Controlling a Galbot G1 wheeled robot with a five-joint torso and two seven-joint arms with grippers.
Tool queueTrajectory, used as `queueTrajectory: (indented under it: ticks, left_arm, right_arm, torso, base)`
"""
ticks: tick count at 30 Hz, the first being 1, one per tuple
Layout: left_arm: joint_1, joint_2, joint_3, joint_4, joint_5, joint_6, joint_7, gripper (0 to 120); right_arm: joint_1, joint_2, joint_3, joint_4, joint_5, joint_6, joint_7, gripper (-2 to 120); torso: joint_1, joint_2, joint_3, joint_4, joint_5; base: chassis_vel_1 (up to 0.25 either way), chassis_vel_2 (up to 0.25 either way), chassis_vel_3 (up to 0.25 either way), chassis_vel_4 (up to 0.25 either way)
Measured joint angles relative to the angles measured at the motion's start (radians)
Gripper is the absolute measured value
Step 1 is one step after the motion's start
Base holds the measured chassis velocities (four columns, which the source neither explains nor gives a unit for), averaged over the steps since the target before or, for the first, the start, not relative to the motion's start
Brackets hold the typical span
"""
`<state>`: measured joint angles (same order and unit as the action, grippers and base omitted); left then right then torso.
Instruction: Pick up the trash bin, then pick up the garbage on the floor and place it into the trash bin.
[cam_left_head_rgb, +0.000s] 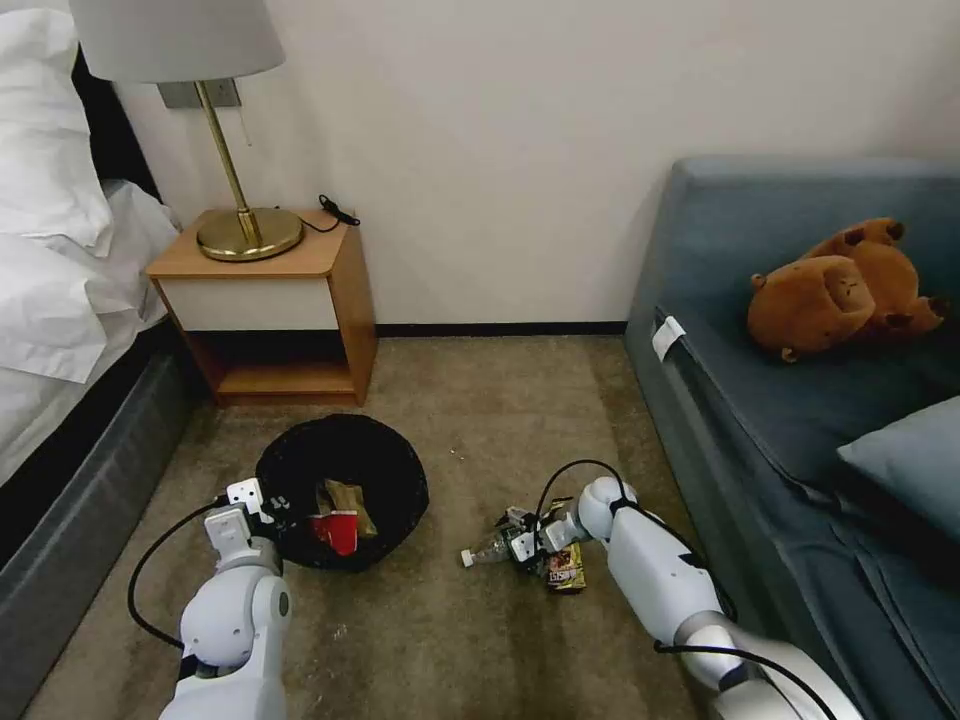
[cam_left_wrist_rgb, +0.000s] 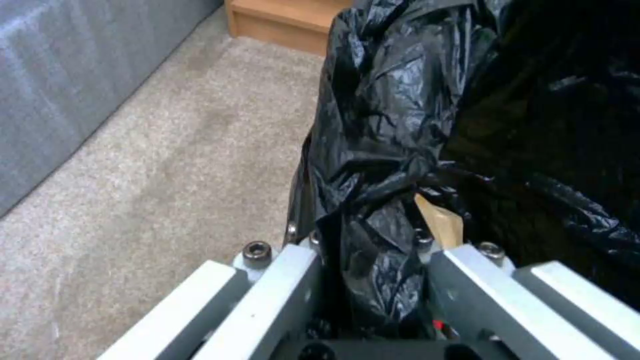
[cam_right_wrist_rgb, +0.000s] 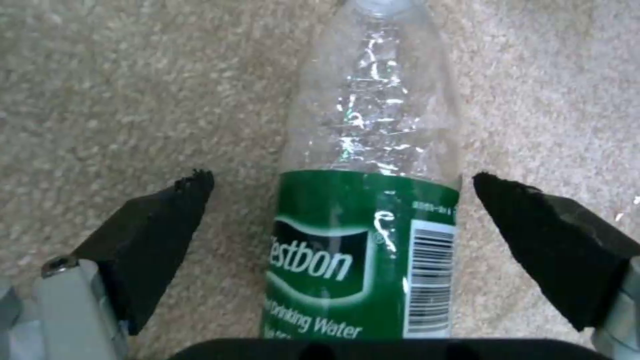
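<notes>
The left gripper (cam_left_wrist_rgb: 373, 280) has its fingers clamped on the bag-lined rim of the bin (cam_left_head_rgb: 342, 490). The right gripper (cam_right_wrist_rgb: 343, 225) is at the carpet with fingers apart, the bottle (cam_right_wrist_rgb: 370, 200) lying between them (untouched). This looks like the bottle pick; next, close squarely on the label.
</notes>
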<state>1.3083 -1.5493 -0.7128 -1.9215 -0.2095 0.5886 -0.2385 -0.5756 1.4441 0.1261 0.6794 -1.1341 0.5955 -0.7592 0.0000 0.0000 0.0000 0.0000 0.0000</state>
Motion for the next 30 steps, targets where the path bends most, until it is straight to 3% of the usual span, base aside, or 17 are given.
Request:
queueTrajectory:
  ticks: [6, 13, 16, 18, 20, 24, 30]
  left_arm:
    - [0.006, -0.001, -0.003, -0.006, 0.0, 0.0, 0.0, 3]
    - [0.005, 0.002, -0.006, -0.01, -0.002, 0.0, 0.0, 3]
    - [0.005, 0.002, -0.006, -0.01, -0.002, 0.0, 0.0, 3]
    - [0.004, 0.002, -0.006, -0.01, -0.002, 0.0, 0.0, 3]
    - [0.003, 0.002, -0.006, -0.01, -0.002, 0.0, 0.0, 3]
    - [0.001, 0.002, -0.005, -0.007, -0.003, 0.0, 0.0, 3]
    - [-0.002, 0.002, -0.005, -0.006, -0.003, 0.0, 0.001, 3]
  right_arm:
    - [0.011, 0.006, -0.002, -0.026, -0.002, -0.003, 0.013, 100]
    - [0.012, 0.005, 0.0, -0.044, 0.003, -0.007, 0.027, 77]
    - [0.011, 0.003, -0.001, -0.044, 0.004, -0.007, 0.028, 73]
    - [0.008, -0.001, -0.001, -0.045, 0.006, -0.007, 0.033, 61]
    - [0.007, -0.002, 0.0, -0.044, 0.007, -0.007, 0.035, 57]
    - [0.005, 0.0, 0.01, -0.04, 0.011, -0.012, 0.044, 37]
    - [0.002, -0.003, 0.002, -0.036, 0.011, -0.012, 0.047, 27]
  torso:
    - [0.0, 0.0, 0.0, 0.0, -0.0001]
    - [0.0, 0.001, 0.0, -0.0007, -0.0009]
    - [0.0, 0.0, 0.0, -0.0006, -0.0003]
    - [0.0, 0.001, 0.0, -0.0004, -0.0003]
    - [0.0, 0.0, 0.0, -0.0005, -0.0003]
    - [0.0, 0.0, 0.0, 0.0007, 0.0006]
    - [0.0, 0.0, 0.0, 0.0003, 0.0005]
  base:
    - [0.0, 0.0, 0.0, 0.0]
    - [0.0, 0.0, 0.0, 0.0]
    - [0.0, 0.0, 0.0, 0.0]
    - [0.0, 0.0, 0.0, 0.0]
    - [0.0, 0.0, 0.0, 0.0]
    - [0.0, 0.0, 0.0, 0.0]
    - [0.0, 0.0, 0.0, 0.0]
